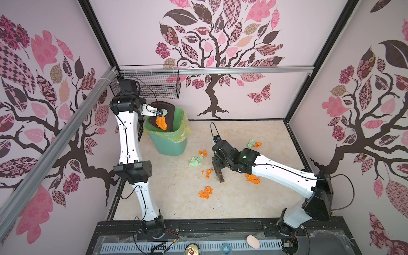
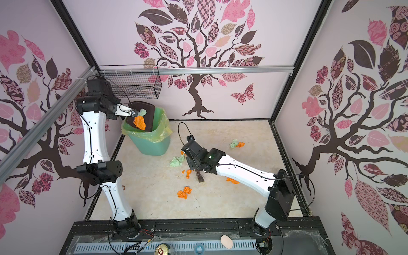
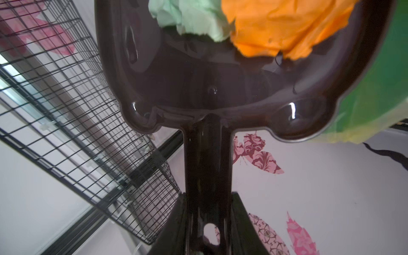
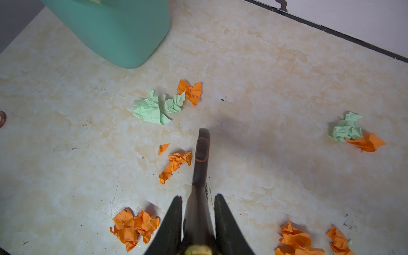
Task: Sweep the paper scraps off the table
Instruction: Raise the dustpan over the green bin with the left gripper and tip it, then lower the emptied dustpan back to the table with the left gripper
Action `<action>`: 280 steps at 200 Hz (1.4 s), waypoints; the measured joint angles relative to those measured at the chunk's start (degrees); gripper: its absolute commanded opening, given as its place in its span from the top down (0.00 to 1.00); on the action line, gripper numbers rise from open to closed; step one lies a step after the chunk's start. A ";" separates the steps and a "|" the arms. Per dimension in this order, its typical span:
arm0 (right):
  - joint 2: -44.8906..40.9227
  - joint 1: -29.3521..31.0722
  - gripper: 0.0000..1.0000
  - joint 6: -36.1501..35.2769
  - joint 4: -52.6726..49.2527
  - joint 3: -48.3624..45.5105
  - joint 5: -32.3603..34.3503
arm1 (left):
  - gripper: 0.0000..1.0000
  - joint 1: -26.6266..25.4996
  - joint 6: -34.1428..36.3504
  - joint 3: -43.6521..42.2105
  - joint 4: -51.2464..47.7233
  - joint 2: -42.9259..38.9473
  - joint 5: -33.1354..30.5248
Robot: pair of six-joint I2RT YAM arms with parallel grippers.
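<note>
Right gripper clamped tight on dark brush handle; brush low over table, bristles possibly touching it. Paper scraps: crumpled wads, bright orange and pale green, scattered on beige marbled top around brush. Left gripper closed on dustpan handle. Pan tilted over green bin, one orange and one green wad inside pan.

A robot test cell dressed up as a home room: wall panels printed with pink-and-brown trees sit inside black posts and aluminium rails. A left arm and a right arm bolt to a black rail base along the near edge of the marble-look surface, beside a slotted cable duct.
</note>
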 measured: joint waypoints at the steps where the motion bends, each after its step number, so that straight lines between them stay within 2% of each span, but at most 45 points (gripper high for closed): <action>1: 0.00 0.00 1.00 0.00 0.00 -0.02 0.02 | 1.00 -0.02 0.07 -0.07 0.09 -0.04 -0.04; 53: -0.11 0.09 1.00 -0.04 -0.07 -0.11 0.33 | 1.00 -0.26 4.81 -2.47 5.62 -0.55 -3.82; 107: -0.22 0.15 1.00 -0.20 -1.05 0.31 1.46 | 1.00 0.09 5.14 0.72 6.10 -1.05 -0.90; 134: -0.46 0.15 1.00 -0.61 -2.14 0.76 2.40 | 1.00 2.03 1.77 0.74 3.67 -3.65 4.17; 155: -0.26 0.15 1.00 -1.97 -5.27 3.21 3.37 | 1.00 4.96 -2.56 0.72 1.36 -7.30 10.40; 201: 1.42 0.13 1.00 -7.48 -10.38 10.99 6.14 | 1.00 15.96 -10.32 -2.62 -2.78 -22.21 27.52; 223: 2.32 0.04 1.00 -14.16 -9.99 12.63 7.10 | 1.00 22.43 -9.46 -14.08 -7.54 -33.05 35.69; 250: 5.95 -1.36 1.00 -23.08 -9.86 17.14 7.80 | 1.00 28.55 -5.22 -39.54 -11.54 -46.60 42.29; 266: 11.56 -2.95 1.00 -24.46 -13.55 26.82 7.41 | 1.00 31.89 -2.62 -51.82 -13.11 -50.18 44.70; 280: 17.53 -4.55 1.00 -21.53 -16.87 38.82 5.44 | 1.00 34.36 -0.94 -58.38 -13.79 -50.75 46.29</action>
